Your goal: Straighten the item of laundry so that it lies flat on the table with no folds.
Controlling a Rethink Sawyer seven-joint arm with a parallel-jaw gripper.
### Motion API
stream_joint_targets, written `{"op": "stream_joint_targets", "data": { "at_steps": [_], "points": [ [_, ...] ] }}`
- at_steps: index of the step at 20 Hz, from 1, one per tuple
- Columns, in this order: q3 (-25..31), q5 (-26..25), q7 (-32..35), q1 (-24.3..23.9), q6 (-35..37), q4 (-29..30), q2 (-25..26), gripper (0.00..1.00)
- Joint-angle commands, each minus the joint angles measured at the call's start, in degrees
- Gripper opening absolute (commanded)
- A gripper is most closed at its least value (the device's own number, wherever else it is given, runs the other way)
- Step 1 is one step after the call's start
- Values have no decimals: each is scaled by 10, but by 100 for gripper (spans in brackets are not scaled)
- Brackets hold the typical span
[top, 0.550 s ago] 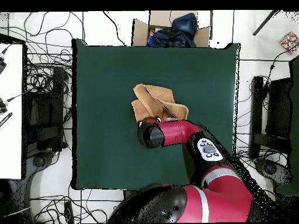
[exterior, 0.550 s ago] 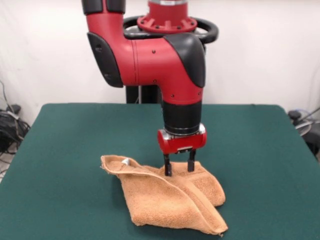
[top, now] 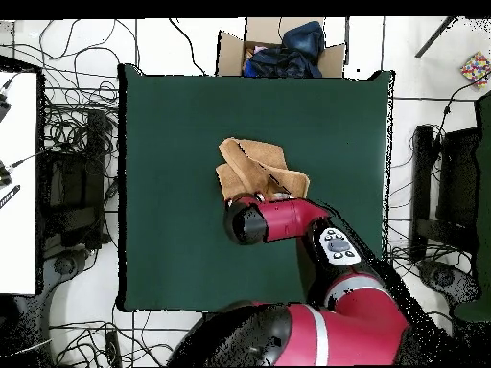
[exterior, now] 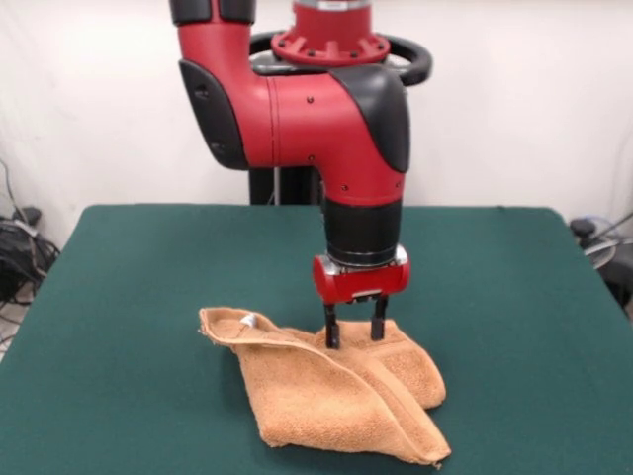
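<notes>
The orange-tan towel (exterior: 336, 396) lies folded and bunched on the dark green table (exterior: 148, 287), near its front edge in the front view, with a raised fold running from its left corner to the front right and a small white label (exterior: 247, 321) near the left corner. It also shows in the overhead view (top: 257, 163), partly hidden under the arm. My gripper (exterior: 355, 333) hangs straight down over the towel's far edge, its two black fingers (exterior: 331, 332) apart, tips at the cloth and holding nothing. In the overhead view the gripper is hidden under the red arm (top: 273, 218).
A cardboard box with dark clothes (top: 280, 50) stands beyond the table's far edge in the overhead view. Cables and equipment lie on the floor to both sides. Green table (top: 163, 230) surface surrounds the towel.
</notes>
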Motion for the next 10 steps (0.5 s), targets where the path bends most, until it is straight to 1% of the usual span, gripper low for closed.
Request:
{"op": "stream_joint_targets", "data": {
  "at_steps": [1,6,7,10],
  "points": [
    [-30,19,116,21,-42,-30,62,100],
    [-42,23,116,30,-62,-27,53,100],
    [-41,22,113,29,-70,-27,54,0],
    [-39,18,110,29,-79,-28,54,0]
  ]
}}
